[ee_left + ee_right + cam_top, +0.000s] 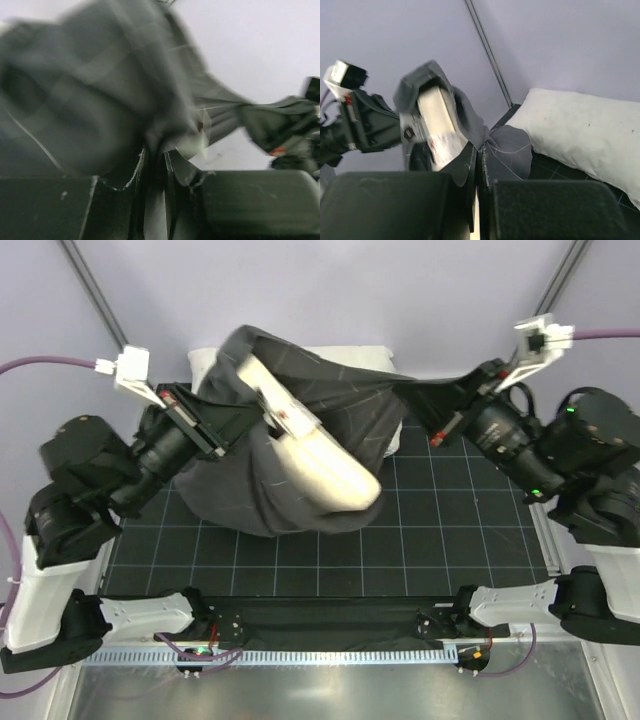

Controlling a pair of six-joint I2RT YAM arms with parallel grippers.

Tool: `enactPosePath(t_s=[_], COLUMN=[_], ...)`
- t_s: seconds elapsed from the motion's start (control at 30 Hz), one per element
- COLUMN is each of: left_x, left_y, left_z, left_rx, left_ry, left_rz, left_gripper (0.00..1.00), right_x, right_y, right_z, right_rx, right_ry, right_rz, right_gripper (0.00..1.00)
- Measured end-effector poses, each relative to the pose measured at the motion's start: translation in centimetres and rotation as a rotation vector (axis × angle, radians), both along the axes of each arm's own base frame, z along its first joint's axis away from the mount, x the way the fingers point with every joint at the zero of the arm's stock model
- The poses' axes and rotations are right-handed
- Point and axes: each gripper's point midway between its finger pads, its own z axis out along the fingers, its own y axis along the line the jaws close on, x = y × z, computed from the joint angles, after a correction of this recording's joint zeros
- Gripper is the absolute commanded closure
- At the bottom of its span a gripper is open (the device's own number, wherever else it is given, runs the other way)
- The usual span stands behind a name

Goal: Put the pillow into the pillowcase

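Observation:
The dark grey pillowcase hangs lifted between my two grippers above the mat. The case's cream inside shows at its open mouth. My right gripper is shut on a corner of the pillowcase, pinched at its fingertips. In that view the cream inside shows in the case's mouth. My left gripper is at the case's left edge. In the blurred left wrist view its jaws stand with a narrow slit, and pillowcase fabric bunches right at the tips.
A plain white lumpy pillow lies at the back of the black gridded mat, mostly behind the raised case. Metal frame poles rise at both back corners. The arm bases sit along the near edge.

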Motion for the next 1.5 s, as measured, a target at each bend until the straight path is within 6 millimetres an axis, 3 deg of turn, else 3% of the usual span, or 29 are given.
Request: enactPosePath(t_s=[0.1,0.17,0.3,0.4,0.53,0.67,0.83,0.9,1.0,1.1,1.23,1.3,1.37,1.5], left_x=[1.5,2.3,4.2,5.6,6.5,6.0,5.7,7.0,10.0,13.8,16.3,15.8,13.9,8.1], left_y=[-1.7,-3.1,-6.9,-9.0,-10.5,-12.0,-13.4,-13.1,-10.9,-6.9,-1.3,1.1,2.1,2.7], left_z=[-3.4,-5.5,-6.5,-5.9,-3.0,-0.1,0.4,-0.5,-3.1,-5.9,-5.6,-4.2,-1.6,4.7], left_rx=[0.074,0.119,0.145,0.141,0.098,0.035,-0.020,-0.027,-0.024,-0.024,-0.053,-0.070,-0.084,-0.115], left_ry=[0.043,0.073,0.090,0.086,0.052,-0.001,0.004,0.035,0.107,0.190,0.205,0.179,0.126,-0.031], left_rz=[0.013,0.009,-0.028,-0.051,-0.092,-0.185,-0.283,-0.273,-0.209,-0.098,0.006,0.045,0.038,-0.031], left_gripper=[0.81,0.81,0.82,0.82,0.86,0.86,0.91,0.92,0.95,1.00,1.00,0.99,1.00,1.00], right_x=[-1.2,-1.5,-1.9,-2.2,-2.5,-2.6,-2.9,-2.8,-2.4,-1.3,0.2,1.0,1.4,1.5], right_y=[-2.3,-3.5,-5.1,-6.2,-7.3,-7.9,-8.7,-8.2,-6.4,-3.5,0.1,2.1,3.4,4.0], right_z=[1.8,2.0,3.4,4.9,6.7,6.8,6.5,6.4,5.5,4.2,2.0,0.1,-1.6,-2.7], right_rx=[0.051,0.051,0.069,0.085,0.105,0.098,0.096,0.093,0.061,0.008,-0.059,-0.105,-0.146,-0.159], right_ry=[-0.035,-0.046,-0.075,-0.108,-0.151,-0.175,-0.192,-0.194,-0.187,-0.169,-0.140,-0.118,-0.096,-0.089], right_rz=[-0.004,-0.020,-0.048,-0.062,-0.083,-0.096,-0.107,-0.096,-0.065,-0.033,0.000,0.020,0.037,0.053], right_gripper=[0.96,0.96,0.96,0.96,0.96,0.96,0.96,0.96,0.96,0.96,0.96,0.96,0.96,0.96])
